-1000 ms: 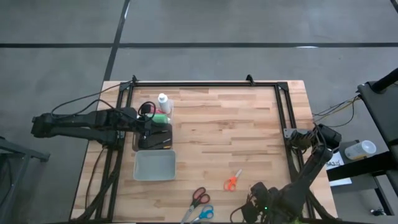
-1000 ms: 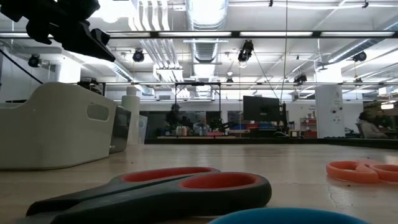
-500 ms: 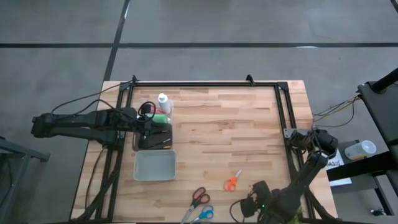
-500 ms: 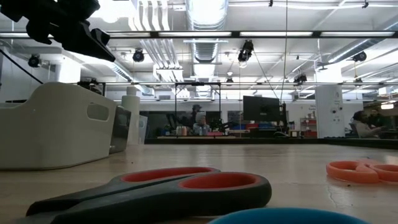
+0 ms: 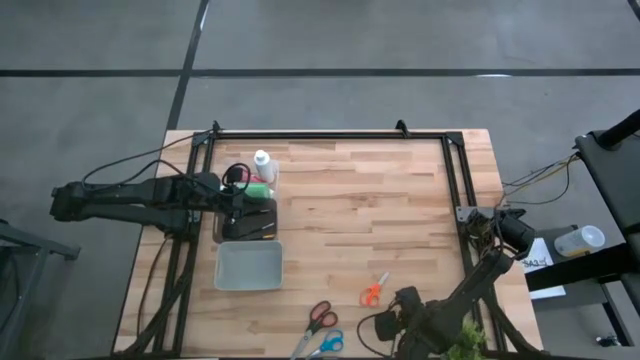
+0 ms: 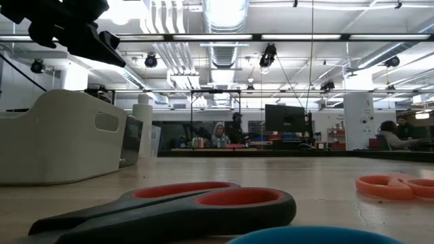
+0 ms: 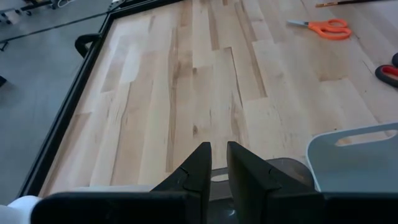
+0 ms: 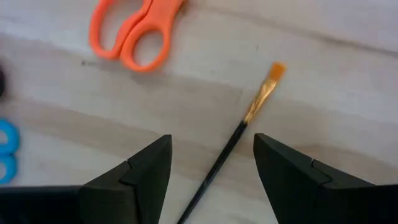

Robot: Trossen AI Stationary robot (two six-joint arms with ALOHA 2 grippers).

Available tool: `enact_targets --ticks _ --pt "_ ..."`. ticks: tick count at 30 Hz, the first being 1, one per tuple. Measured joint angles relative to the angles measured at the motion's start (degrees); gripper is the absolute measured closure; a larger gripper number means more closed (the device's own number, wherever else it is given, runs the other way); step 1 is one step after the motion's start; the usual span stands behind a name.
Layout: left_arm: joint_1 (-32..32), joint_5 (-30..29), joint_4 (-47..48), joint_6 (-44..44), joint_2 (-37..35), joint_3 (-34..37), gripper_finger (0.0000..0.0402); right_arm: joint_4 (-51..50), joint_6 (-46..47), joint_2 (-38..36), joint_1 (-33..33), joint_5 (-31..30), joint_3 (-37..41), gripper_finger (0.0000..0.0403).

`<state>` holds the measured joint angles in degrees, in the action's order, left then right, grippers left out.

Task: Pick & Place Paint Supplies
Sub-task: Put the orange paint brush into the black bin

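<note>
light: even and bright overhead, soft faint shadows on the wooden table (image 5: 350,210) | low view: ceiling strip lights (image 6: 224,35) glare across upper frame, arm at upper left in silhouette | blur: near scissors (image 6: 183,207) soft at bottom; right wrist view slightly soft throughout
</note>
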<state>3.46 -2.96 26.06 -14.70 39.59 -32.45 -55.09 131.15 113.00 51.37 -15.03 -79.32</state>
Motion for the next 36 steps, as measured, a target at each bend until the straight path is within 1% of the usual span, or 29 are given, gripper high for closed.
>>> enact_targets --ticks 13,17,26,32,36 --pt "0.0 -0.02 0.0 0.0 0.0 0.0 0.0343 -1.65 1.4 -0.01 -0.17 0.37 1.91 0.0181" --pt "0.02 0.0 0.0 0.0 0.0 0.0 0.0343 0.23 2.0 -0.01 -0.21 0.14 3.28 0.0182" --pt "0.0 -0.01 0.0 0.0 0.0 0.0 0.0343 1.08 3.47 -0.01 -0.75 0.02 5.44 0.0182" --pt "0.0 0.0 0.0 0.0 0.0 0.0 0.0343 5.17 3.17 -0.49 -0.98 -0.31 8.09 0.0182" --pt "0.0 0.0 0.0 0.0 0.0 0.0 0.0343 5.64 3.35 -0.53 -1.02 0.94 8.67 0.0182"
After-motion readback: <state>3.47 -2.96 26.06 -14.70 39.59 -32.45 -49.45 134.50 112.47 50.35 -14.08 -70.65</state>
